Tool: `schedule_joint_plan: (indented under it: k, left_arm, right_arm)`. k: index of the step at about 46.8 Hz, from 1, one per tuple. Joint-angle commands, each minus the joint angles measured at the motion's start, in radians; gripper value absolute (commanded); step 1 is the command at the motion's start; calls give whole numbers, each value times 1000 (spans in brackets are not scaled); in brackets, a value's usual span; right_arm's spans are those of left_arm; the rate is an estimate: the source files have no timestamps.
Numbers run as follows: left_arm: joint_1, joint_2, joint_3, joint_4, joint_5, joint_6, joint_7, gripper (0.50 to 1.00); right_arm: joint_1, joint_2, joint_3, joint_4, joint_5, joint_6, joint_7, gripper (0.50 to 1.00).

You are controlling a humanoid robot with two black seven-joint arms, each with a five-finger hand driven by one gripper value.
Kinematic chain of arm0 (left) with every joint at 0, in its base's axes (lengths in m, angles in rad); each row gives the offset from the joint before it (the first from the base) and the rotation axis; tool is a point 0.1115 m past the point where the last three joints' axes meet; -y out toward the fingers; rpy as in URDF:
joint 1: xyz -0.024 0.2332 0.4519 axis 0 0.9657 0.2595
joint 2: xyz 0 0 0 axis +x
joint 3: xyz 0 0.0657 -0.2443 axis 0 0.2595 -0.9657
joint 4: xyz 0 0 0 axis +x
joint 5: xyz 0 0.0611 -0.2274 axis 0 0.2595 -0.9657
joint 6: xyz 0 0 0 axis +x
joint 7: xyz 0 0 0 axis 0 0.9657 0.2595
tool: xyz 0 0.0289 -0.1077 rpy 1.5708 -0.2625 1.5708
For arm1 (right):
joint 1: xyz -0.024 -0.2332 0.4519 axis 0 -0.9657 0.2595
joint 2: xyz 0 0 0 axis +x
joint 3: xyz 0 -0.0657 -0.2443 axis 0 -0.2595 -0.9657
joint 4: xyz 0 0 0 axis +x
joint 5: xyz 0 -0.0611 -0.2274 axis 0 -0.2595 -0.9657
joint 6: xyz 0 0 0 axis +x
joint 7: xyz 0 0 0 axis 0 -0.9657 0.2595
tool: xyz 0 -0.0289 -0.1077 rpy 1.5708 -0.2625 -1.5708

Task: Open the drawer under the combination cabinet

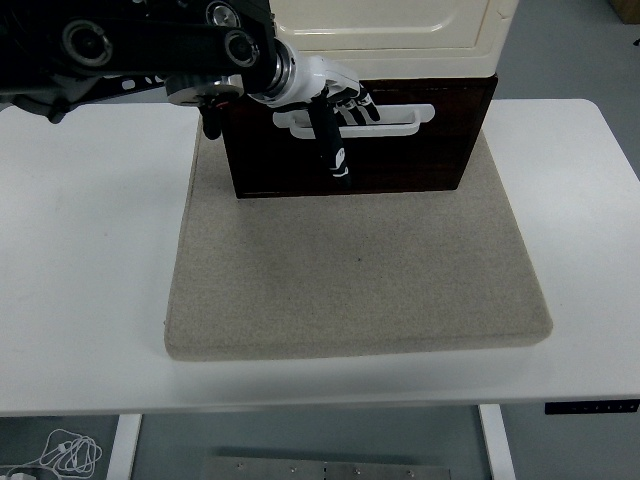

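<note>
My left hand (335,105) sits in the upper middle of the frame, at the end of my black arm, which enters from the upper left edge. The hand is white at the palm with black fingers (331,150). It rests against the front of a dark brown drawer (350,135), which lies just above the frame's centre. Several fingers are hooked into the white handle (355,118), a long flat loop across the upper part of the drawer's face, so I am gripping that handle at its left half. One finger points straight down the dark front, below the handle, toward the lower edge of the drawer.

The drawer is the bottom part of a combination cabinet (390,30), whose cream upper section fills the top centre of the frame and is cut off by the top edge. The dark front stands out a little beyond the cream section above it.

The cabinet stands on the far part of a grey-beige felt mat (355,280), which covers the middle of the frame. The mat lies on a white table (90,250) that spans the picture from left to right; its near edge runs along the bottom.
</note>
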Motion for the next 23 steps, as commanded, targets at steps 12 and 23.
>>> schedule_joint_plan:
  k: [12, 23]
  left_arm:
    - [10, -1, 0, 2, 6, 0, 0, 1000]
    - [13, -1, 0, 0, 7, -4, -2, 1000]
  right_arm:
    - [0, 0, 0, 0, 0, 0, -1, 926]
    - [0, 0, 0, 0, 0, 0, -1, 926]
